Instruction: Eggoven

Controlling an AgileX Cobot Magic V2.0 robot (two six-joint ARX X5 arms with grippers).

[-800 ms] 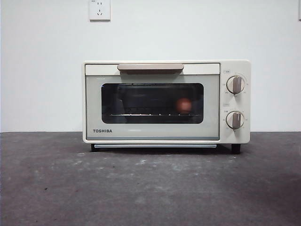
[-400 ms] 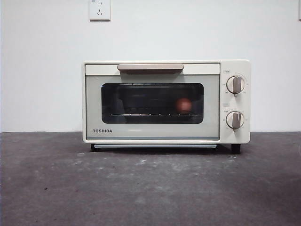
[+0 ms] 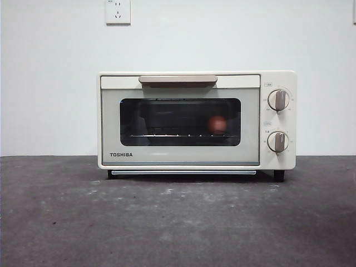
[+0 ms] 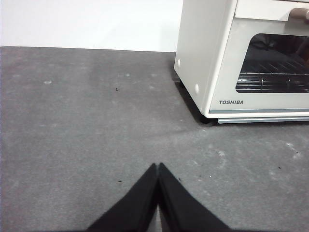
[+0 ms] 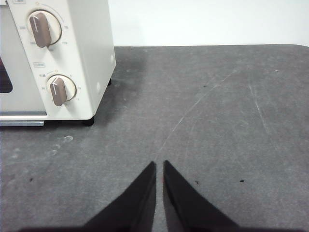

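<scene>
The cream TOSHIBA toaster oven [image 3: 194, 158] stands at the back of the dark table with its dark glass door closed. A reddish-brown egg [image 3: 218, 124] sits inside on the wire rack, toward the right, seen through the glass. My left gripper [image 4: 158, 166] is shut and empty above the table, in front of the oven's left corner [image 4: 212, 63]. My right gripper [image 5: 159, 165] is shut and empty above the table, off the oven's right side, near the two knobs [image 5: 58, 89]. Neither gripper shows in the front view.
A white wall with a power socket [image 3: 118, 11] is behind the oven. The dark grey table [image 3: 178, 222] spreads in front of the oven and to both sides. The tan handle [image 3: 178, 79] runs along the door's top.
</scene>
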